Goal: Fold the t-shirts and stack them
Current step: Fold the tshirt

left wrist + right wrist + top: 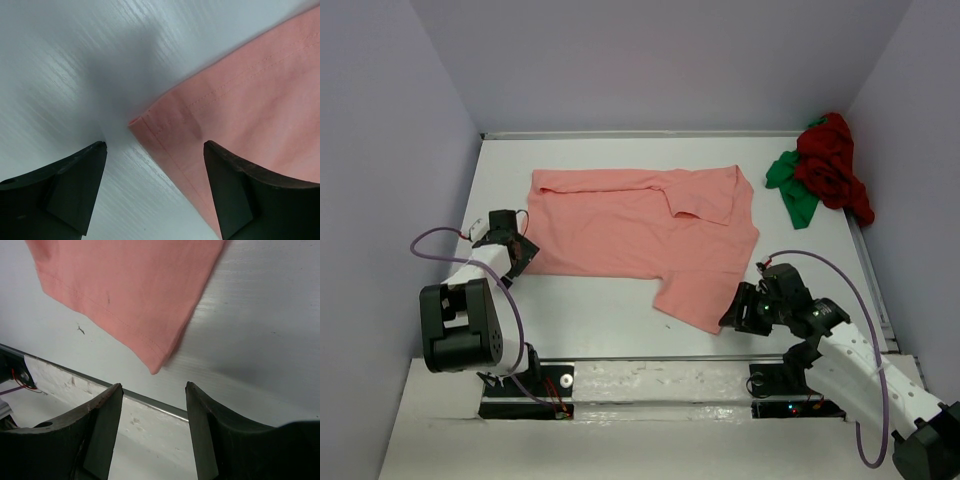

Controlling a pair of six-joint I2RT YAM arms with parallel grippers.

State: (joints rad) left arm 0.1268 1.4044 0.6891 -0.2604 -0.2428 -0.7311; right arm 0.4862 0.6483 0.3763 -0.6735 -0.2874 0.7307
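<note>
right gripper (153, 386): lower right of the top view, low over the table (590, 310); fingers moderately apart, holding nothing.
sleeve corner (155, 367): just ahead of the right fingers in the wrist view, flat on the table, not between them.
left gripper (155, 145): left of centre in the top view, at the shirt's lower left; fingers wide, holding nothing.
hem corner (135, 122): lies in line with the gap between the left fingers, a little beyond their tips, untouched.
salmon-pink shirt (640, 230): spread across the middle of the table, mostly flat, upper right part already folded over itself.
green shirt (790, 182): upper right, crumpled, touching the red one.
dark red shirt (835, 165): upper right corner, bunched against the wall, partly on top of the green.
risk, left: the fingers may shut on bare table or catch one thin layer of hem, so the corner slips out on the lift.
risk, right: the sleeve tip is narrow; a close short of it would miss.
risk, both: uneven lifts would skew the fold.
count: three shirts, one of each colour; two grippers.
</note>
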